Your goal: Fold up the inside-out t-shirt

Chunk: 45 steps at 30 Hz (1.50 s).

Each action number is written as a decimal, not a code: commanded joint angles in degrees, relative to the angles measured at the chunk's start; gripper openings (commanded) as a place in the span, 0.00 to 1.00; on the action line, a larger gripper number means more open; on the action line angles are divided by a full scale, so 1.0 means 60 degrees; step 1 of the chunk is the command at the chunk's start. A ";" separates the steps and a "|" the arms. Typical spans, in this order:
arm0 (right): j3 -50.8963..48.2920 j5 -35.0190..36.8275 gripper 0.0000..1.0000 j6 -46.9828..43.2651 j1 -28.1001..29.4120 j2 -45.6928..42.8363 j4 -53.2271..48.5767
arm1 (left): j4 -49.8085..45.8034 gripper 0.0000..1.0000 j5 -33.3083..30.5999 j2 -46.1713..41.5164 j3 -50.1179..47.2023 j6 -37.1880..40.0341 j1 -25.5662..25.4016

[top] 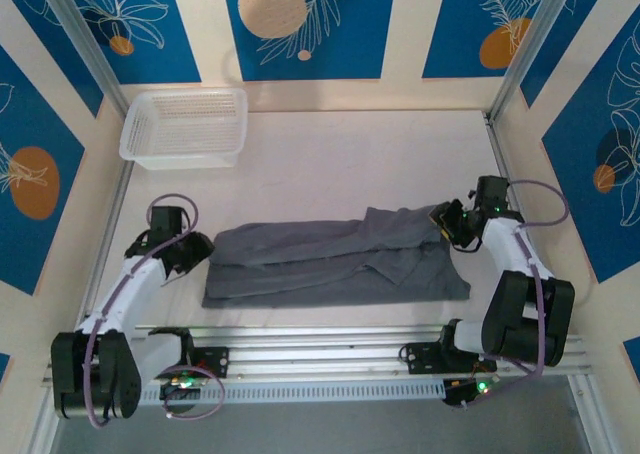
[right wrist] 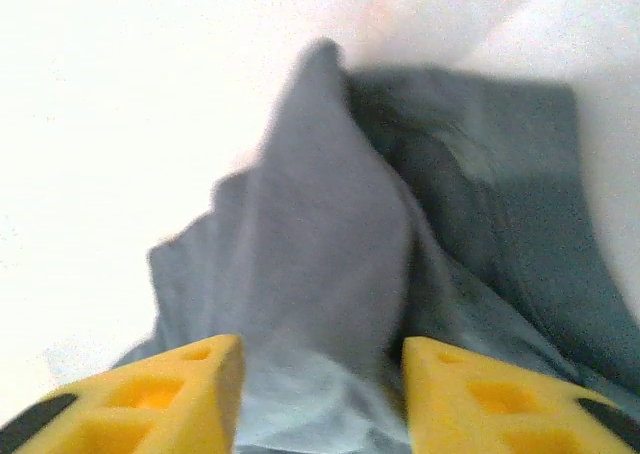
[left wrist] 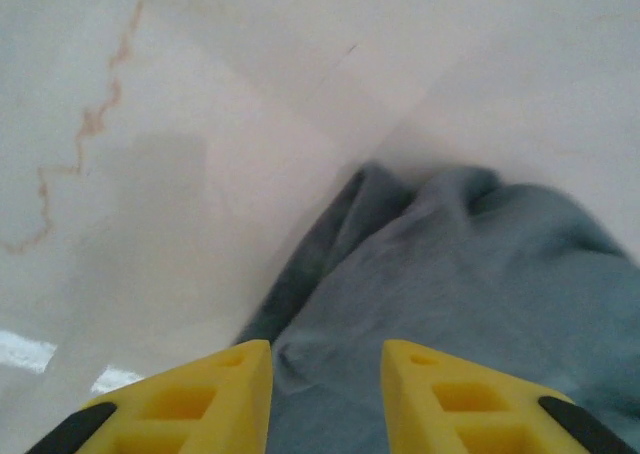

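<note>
Inside-out t-shirt (top: 335,264): dark slate-grey, lying across the middle of the white table (top: 330,164), gathered into a long band running left to right, with several lengthwise folds and layers. Far right end bunched up higher, with a flap raised toward the right side; near edge fairly straight, parallel to the metal rail (top: 320,339) at the near side of the table.

Left gripper (top: 203,253): at the left end of the shirt, low over the table, pointed right toward the cloth. Seen from the left wrist (left wrist: 325,359): 2 yellow fingers (left wrist: 235,379) parted with a clear gap, nothing pinched, rumpled grey fabric (left wrist: 470,274) under and beyond the tips, bare table to the left with a thin brown wavy stain (left wrist: 90,124).

Right gripper (top: 446,224): at the far right end of the shirt, just beside the raised flap. Seen from the right wrist (right wrist: 322,349): yellow fingers (right wrist: 455,379) spread apart, a ridge of grey cloth (right wrist: 330,224) rising ahead of the gap, no fabric clamped between the pads as far as visible.

White plastic basket (top: 135,144): at the far left corner of the table, well apart from the shirt and from both grippers.
</note>
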 commanded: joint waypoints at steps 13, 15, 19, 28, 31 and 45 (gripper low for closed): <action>0.5061 0.2771 0.78 -0.2807 0.3602 0.4744 -0.2301 | 0.0045 0.40 -0.1560 0.0381 0.1651 0.1216 -0.3022; 0.5496 0.3100 0.72 -0.2631 0.3968 0.5469 -0.2466 | 0.0096 0.40 -0.1583 0.0551 0.1679 0.1176 -0.3132; 0.6336 0.3178 0.65 -0.2204 0.4438 0.6655 -0.2888 | 0.0040 0.42 -0.1556 0.0782 0.1776 0.1261 -0.3216; 0.6229 0.2977 0.21 -0.1520 0.4863 0.7189 -0.2781 | -0.0140 0.44 -0.1725 0.1310 0.1671 0.1374 -0.3229; 0.6172 0.2720 0.00 -0.1424 0.4762 0.6683 -0.2727 | -0.0150 0.44 -0.1874 0.1271 0.1662 0.1369 -0.3230; -0.0389 0.3857 0.00 0.1147 0.5176 -0.0859 -0.0619 | -0.0024 0.45 -0.1844 0.1546 0.1694 0.1415 -0.3222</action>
